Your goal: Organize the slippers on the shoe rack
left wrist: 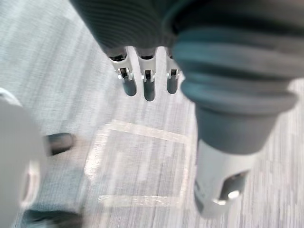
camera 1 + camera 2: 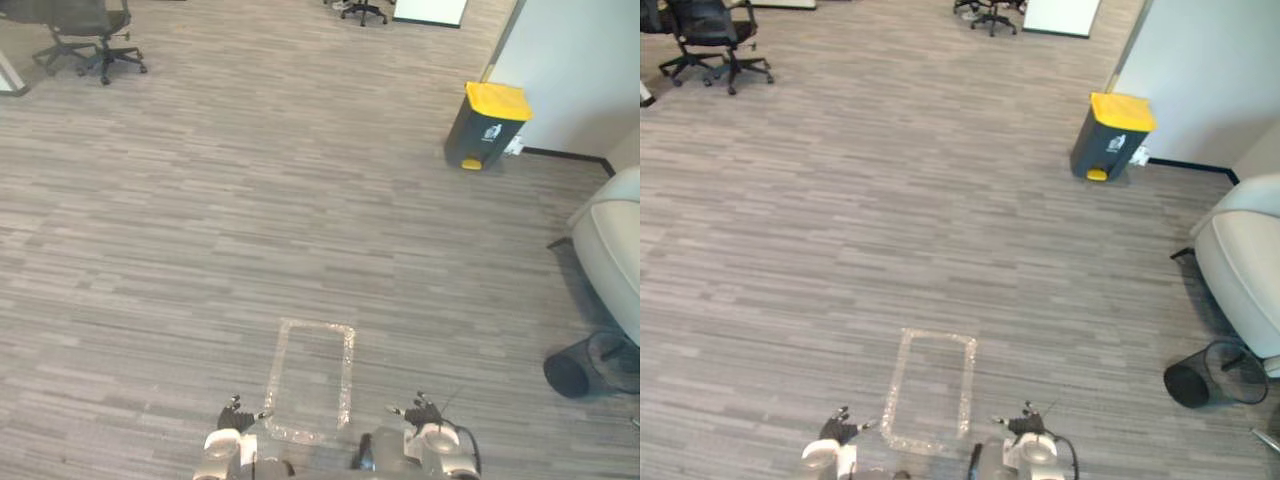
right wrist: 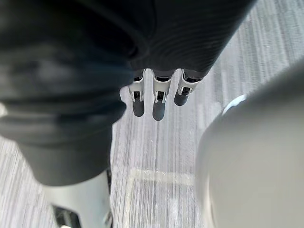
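Observation:
My left hand (image 2: pixel 235 412) hangs low at the bottom edge of the head views, left of a taped rectangle (image 2: pixel 312 380) on the floor. My right hand (image 2: pixel 422 412) hangs at the same height to the right of that rectangle. In the left wrist view the fingers (image 1: pixel 148 85) point straight down at the floor, apart from the thumb, and hold nothing. The right wrist view shows its fingers (image 3: pixel 159 102) just as straight and empty. Both hands are open above grey wood-pattern flooring.
A dark bin with a yellow lid (image 2: pixel 485 125) stands by the white wall at the far right. A white armchair (image 2: pixel 615 250) and a black mesh wastebasket (image 2: pixel 590 365) sit at the right. A black office chair (image 2: pixel 90 40) stands at the far left.

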### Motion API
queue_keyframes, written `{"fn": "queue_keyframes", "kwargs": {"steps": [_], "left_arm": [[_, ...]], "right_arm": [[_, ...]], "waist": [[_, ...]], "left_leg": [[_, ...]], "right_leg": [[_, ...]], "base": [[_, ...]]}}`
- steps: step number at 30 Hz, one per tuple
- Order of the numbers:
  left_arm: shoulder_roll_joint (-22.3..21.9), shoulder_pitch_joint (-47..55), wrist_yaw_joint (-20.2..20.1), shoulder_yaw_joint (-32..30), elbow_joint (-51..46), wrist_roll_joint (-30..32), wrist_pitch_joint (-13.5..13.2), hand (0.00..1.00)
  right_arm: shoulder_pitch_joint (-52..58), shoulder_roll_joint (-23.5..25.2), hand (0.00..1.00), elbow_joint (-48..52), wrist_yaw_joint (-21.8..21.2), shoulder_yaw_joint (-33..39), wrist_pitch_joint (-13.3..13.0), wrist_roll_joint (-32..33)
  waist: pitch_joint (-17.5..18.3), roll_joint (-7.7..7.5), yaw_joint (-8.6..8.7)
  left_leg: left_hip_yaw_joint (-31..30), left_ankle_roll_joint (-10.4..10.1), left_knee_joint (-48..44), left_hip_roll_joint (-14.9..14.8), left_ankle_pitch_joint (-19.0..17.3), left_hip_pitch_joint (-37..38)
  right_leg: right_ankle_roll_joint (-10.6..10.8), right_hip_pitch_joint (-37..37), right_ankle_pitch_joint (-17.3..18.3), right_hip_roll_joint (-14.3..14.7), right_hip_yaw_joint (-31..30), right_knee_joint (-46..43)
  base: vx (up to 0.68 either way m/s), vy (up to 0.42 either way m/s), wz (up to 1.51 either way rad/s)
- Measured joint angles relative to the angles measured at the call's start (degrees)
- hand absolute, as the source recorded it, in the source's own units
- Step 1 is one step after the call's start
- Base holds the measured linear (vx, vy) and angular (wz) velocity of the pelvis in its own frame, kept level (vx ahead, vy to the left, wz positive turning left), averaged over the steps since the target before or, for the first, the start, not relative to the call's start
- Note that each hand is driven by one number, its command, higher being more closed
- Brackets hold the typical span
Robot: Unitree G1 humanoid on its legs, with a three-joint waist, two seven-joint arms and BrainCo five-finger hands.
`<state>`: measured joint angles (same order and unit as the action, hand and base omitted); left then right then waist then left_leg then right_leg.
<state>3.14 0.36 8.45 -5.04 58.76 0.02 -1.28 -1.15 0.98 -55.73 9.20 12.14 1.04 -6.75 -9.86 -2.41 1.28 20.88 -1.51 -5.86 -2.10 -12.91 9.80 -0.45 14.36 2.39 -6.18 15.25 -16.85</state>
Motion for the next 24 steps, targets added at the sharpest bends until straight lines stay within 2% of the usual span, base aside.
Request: {"fn": "queue_keyframes", "kwargs": {"steps": [1,3,4,5,6,7,8,9,11,12,13,14,15,16,17,18,19,20,21,24], "left_arm": [[-0.5,-0.1,-0.2,0.0,0.5,0.1,0.2,0.00],[-0.9,-0.3,-0.9,-0.1,0.5,1.1,0.3,0.00],[-1.8,-0.7,-1.1,-0.4,0.3,2.2,0.4,0.00],[-2.0,-0.6,-1.2,-0.8,0.2,2.3,0.5,0.00],[-2.2,-0.7,-1.2,-0.8,0.1,2.3,0.5,0.00],[-3.4,0.4,-1.4,-2.0,-2.3,2.5,0.5,0.00],[-3.7,0.7,-1.4,-2.5,-3.1,2.6,0.5,0.00],[-4.2,1.2,-1.4,-2.9,-4.6,2.6,0.5,0.00],[-4.2,1.6,-1.3,-3.0,-5.2,2.6,0.5,0.00],[-4.4,1.6,-1.3,-3.0,-5.6,2.5,0.4,0.00],[-4.5,1.5,-1.3,-3.0,-5.9,2.4,0.3,0.00],[-4.5,1.5,-1.3,-3.0,-5.9,2.3,0.3,0.00],[-4.6,1.3,-1.2,-3.0,-5.9,2.1,0.1,0.00],[-4.6,1.2,-1.2,-3.0,-5.7,2.1,0.0,0.00],[-4.8,1.0,-1.2,-2.9,-5.3,2.0,-0.3,0.00],[-5.1,1.1,-1.1,-2.8,-4.6,2.0,-0.6,0.00],[-4.2,0.2,-1.0,-2.9,-2.8,2.0,-0.6,0.00],[-3.9,0.2,-1.0,-2.9,-2.8,2.0,-0.6,0.00],[-3.2,0.1,-1.1,-2.9,-2.9,2.0,-0.7,0.00],[-2.7,-0.5,-1.1,-2.2,-1.7,2.0,-0.5,0.00]], "right_arm": [[0.1,-1.2,0.00,-0.5,-0.1,0.3,0.2,0.0],[-0.3,-1.3,0.00,-1.3,-0.1,1.4,0.2,0.1],[-0.1,-1.1,0.00,-1.1,-0.1,2.7,0.1,0.1],[0.2,-1.0,0.00,-0.6,-0.1,2.8,0.2,0.0],[0.6,-0.9,0.00,-0.1,-0.1,2.7,0.4,0.0],[2.0,-1.2,0.00,1.6,-0.1,0.8,0.5,0.1],[2.3,-1.2,0.00,2.2,-0.1,0.8,0.5,0.1],[2.6,-1.1,0.00,2.8,0.1,0.4,0.5,0.2],[3.0,-0.9,0.00,3.1,0.2,0.0,0.6,0.2],[3.1,-1.0,0.00,3.1,0.2,0.0,0.6,0.3],[3.3,-0.9,0.00,3.1,0.3,0.2,0.6,0.3],[3.3,-0.9,0.00,3.1,0.3,0.4,0.6,0.4],[3.0,-0.8,0.00,3.1,0.4,0.9,0.6,0.5],[3.1,-0.8,0.00,3.1,0.4,1.1,0.6,0.5],[3.4,-1.0,0.00,3.0,0.5,1.3,0.6,0.5],[3.6,-1.4,0.00,2.8,0.5,1.3,0.6,0.5],[3.5,-0.9,0.00,1.6,0.4,1.4,0.7,0.4],[3.5,-0.5,0.00,1.5,0.5,1.5,0.7,0.3],[3.7,0.7,0.00,0.9,0.4,2.1,0.6,0.1],[3.7,1.4,0.00,0.8,0.4,3.2,0.7,0.1]], "waist": [[0.8,1.29,0.27],[0.8,2.14,-0.01],[0.7,2.58,0.50],[0.6,2.74,0.88],[0.5,2.69,1.01],[0.4,3.33,0.71],[0.3,3.40,0.54],[0.7,4.16,0.13],[0.7,3.77,-0.60],[0.8,3.75,-0.73],[0.9,3.84,-1.33],[0.9,3.81,-1.36],[0.8,3.59,-1.44],[0.8,3.49,-1.45],[1.1,3.48,-1.43],[1.5,4.24,-1.43],[2.4,2.84,-1.17],[2.5,2.00,-1.19],[2.8,0.75,-1.36],[3.1,-0.04,-1.28]], "left_leg": [[-0.1,-0.8,1.4,-1.3,0.0,1.6],[0.3,-1.9,0.9,-1.9,0.7,1.7],[0.4,-2.8,-4.4,-3.3,0.3,1.2],[0.3,-4.3,-12.3,-5.1,-0.7,-1.2],[0.3,-4.3,-17.1,-6.2,-0.8,-2.5],[-0.3,-3.9,-37.4,-12.2,0.0,-9.6],[-0.3,-3.7,-40.8,-13.3,-0.4,-10.7],[-0.3,-2.5,-47.9,-16.1,-1.5,-14.4],[0.5,-1.9,-47.6,-16.7,-2.7,-17.4],[0.4,-1.6,-45.4,-16.4,-3.4,-18.8],[-0.9,-1.3,-37.9,-15.0,-3.8,-20.5],[-1.5,-1.3,-35.8,-14.5,-3.8,-20.9],[-5.9,-1.7,-28.2,-11.6,-3.5,-21.9],[-8.9,-2.3,-24.6,-10.0,-3.0,-22.2],[-14.0,-4.0,-18.4,-7.3,-0.8,-21.8],[-18.3,-4.8,-13.2,-6.2,4.5,-21.5],[-15.9,-3.7,-12.9,-4.8,6.7,-20.6],[-14.9,-3.4,-12.6,-4.5,6.5,-20.3],[-12.3,-2.3,-12.1,-3.7,5.6,-19.7],[-8.5,-0.5,-12.0,-2.8,4.0,-18.1]], "right_leg": [[-1.9,-0.6,-1.0,2.0,0.2,1.0],[-2.8,-0.2,1.0,2.3,0.2,-0.8],[-3.3,-1.6,3.1,3.0,0.0,-1.4],[-3.4,-3.6,3.7,3.8,-0.1,-0.5],[-3.4,-4.6,4.1,4.1,-0.2,0.1],[-4.5,-9.0,5.7,6.5,-1.7,1.9],[-4.6,-9.6,6.2,7.1,-2.2,1.9],[-5.8,-11.7,8.0,8.6,-4.6,2.0],[-5.6,-13.7,8.9,8.8,-7.6,2.2],[-5.1,-14.6,8.9,8.8,-9.6,2.3],[-3.8,-15.5,9.1,8.2,-13.3,2.3],[-3.5,-15.6,9.3,8.0,-14.1,2.2],[-2.4,-16.4,9.8,7.0,-17.0,2.2],[-1.6,-16.5,9.9,6.4,-18.0,2.3],[-0.5,-16.3,10.3,5.7,-19.6,2.4],[1.4,-16.4,10.8,5.8,-20.8,2.9],[4.1,-16.5,10.3,3.8,-22.6,3.9],[4.5,-16.5,10.0,3.1,-22.5,4.3],[5.1,-16.4,9.1,1.5,-22.5,5.3],[6.6,-15.2,7.9,-0.1,-23.0,4.6]], "base": [[0.49,-0.158,-0.27],[0.35,-0.143,-0.24],[0.36,-0.197,-0.12],[0.36,-0.196,-0.11],[0.36,-0.124,-0.19],[0.28,-0.084,-0.31],[0.41,-0.032,-0.76],[0.27,0.023,-0.73],[0.36,0.051,-0.98],[0.38,0.127,-1.45],[0.25,0.111,-1.17],[0.29,0.236,-1.32],[0.24,0.233,-0.79],[0.37,0.367,-1.00],[0.29,0.350,-0.87],[0.37,0.477,-1.08],[0.25,0.343,-0.84],[0.28,0.346,-0.88],[0.17,0.202,-0.56],[0.17,0.233,-0.68]]}}
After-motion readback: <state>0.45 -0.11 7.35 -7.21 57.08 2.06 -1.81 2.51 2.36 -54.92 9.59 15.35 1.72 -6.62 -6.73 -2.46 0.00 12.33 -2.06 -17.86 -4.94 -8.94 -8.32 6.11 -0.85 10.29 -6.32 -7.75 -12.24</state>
